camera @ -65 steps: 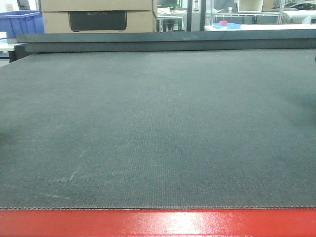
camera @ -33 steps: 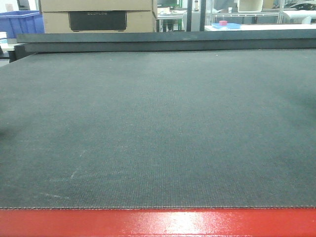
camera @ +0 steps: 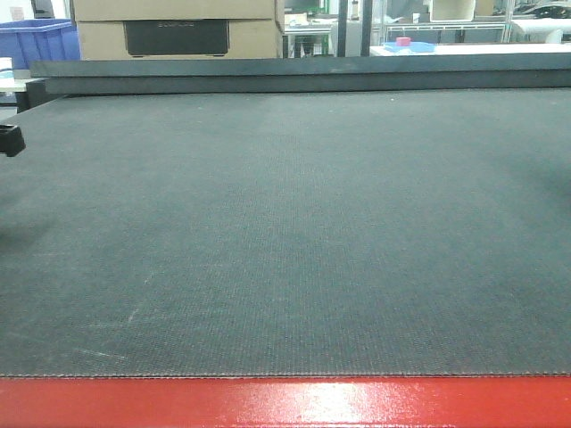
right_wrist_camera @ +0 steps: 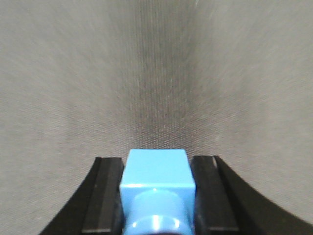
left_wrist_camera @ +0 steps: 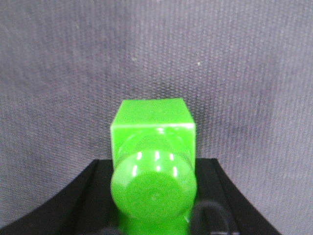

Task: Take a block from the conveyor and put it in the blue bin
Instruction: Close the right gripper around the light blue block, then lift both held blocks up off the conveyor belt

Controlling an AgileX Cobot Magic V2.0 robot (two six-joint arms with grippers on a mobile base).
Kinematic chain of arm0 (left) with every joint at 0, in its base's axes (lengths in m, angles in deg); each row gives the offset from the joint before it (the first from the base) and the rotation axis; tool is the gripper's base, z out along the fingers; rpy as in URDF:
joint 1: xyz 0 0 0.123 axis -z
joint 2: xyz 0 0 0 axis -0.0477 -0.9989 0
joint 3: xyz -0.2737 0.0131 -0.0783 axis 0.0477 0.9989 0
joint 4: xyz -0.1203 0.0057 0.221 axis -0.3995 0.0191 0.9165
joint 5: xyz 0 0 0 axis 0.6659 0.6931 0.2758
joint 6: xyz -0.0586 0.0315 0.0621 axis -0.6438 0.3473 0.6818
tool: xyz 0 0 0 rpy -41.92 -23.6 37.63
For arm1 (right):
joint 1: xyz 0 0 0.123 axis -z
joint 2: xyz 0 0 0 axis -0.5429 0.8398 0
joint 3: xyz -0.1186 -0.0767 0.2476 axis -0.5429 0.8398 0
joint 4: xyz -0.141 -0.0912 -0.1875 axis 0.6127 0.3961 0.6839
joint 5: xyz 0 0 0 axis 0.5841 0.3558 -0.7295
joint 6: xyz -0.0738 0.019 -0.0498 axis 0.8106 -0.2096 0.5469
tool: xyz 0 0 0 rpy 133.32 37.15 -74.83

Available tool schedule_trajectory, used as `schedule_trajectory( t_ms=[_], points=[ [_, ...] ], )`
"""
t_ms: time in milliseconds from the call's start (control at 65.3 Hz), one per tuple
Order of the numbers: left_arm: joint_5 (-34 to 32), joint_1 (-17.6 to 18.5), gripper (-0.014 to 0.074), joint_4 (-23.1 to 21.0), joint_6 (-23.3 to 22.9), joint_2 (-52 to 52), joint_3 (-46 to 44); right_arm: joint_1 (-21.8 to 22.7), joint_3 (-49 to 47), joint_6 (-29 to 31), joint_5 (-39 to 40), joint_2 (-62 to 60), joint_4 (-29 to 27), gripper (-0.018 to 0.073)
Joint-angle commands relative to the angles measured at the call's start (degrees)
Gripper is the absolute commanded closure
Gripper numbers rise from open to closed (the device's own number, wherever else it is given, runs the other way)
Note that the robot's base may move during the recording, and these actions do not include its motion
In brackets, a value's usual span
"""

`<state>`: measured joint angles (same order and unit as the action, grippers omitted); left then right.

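Observation:
The conveyor [camera: 294, 232] is a wide dark grey-green belt with a red frame [camera: 285, 403] along its near edge; no loose block shows on it. In the left wrist view my left gripper [left_wrist_camera: 154, 169] is shut on a green block [left_wrist_camera: 151, 117] above the belt. A black bit of that gripper [camera: 9, 140] shows at the left edge of the front view. In the right wrist view my right gripper [right_wrist_camera: 156, 164] is shut on a light blue block [right_wrist_camera: 156, 174] between its black fingers [right_wrist_camera: 105, 196]. The blue bin [camera: 36, 40] stands far back left, beyond the belt.
A dark raised rail [camera: 294, 73] runs across the belt's far end. A cardboard box [camera: 178, 27] stands behind it beside the bin. A small pink thing on a blue tray [camera: 403, 42] sits on a white table far back right.
A black part of my left gripper has come into the front view at the left edge, where only belt showed before. The belt itself looks the same.

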<state>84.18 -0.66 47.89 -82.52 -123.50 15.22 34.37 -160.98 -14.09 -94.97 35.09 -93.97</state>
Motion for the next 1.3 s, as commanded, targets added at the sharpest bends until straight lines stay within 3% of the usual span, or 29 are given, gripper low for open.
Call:
schedule_trajectory(
  t_ms=[0, 107, 230, 505, 705, 888, 1287],
  points=[
    [2.3, -0.1, 0.0707, -0.3, 4.8, 1.1, -0.7, 0.0, -0.3, 0.5, 0.6, -4.0, -0.2, 0.0721],
    [2.1, -0.1, 0.0707, -3.1, 8.9, 3.2, -0.6, 0.0, 0.4, 0.5, 2.2, -8.1, -0.6, 0.0721],
    [-6.2, -0.1, 0.0707, -10.0, 12.6, 8.8, 3.0, 0.0, 4.8, 0.5, 8.2, -13.6, -0.6, 0.0721],
    [-29.9, -0.1, 0.0707, -18.7, 12.6, 25.2, 18.3, 0.0, 20.7, 0.5, 22.7, -28.1, -0.6, 0.0721],
    [-43.6, -0.1, 0.0707, -19.6, 12.6, 37.8, 30.4, 0.0, 31.3, 0.5, 29.1, -39.0, -1.1, 0.0721],
    [-45.1, -0.1, 0.0707, -19.6, 12.6, 49.1, 35.8, 0.0, 37.6, 0.5, 35.5, -52.1, -2.9, 0.0721],
    [-45.0, -0.1, 0.0707, -18.9, 12.6, 70.1, 36.1, 0.0, 37.7, 0.5, 34.9, -65.5, -2.9, 0.0721]
  ],
)
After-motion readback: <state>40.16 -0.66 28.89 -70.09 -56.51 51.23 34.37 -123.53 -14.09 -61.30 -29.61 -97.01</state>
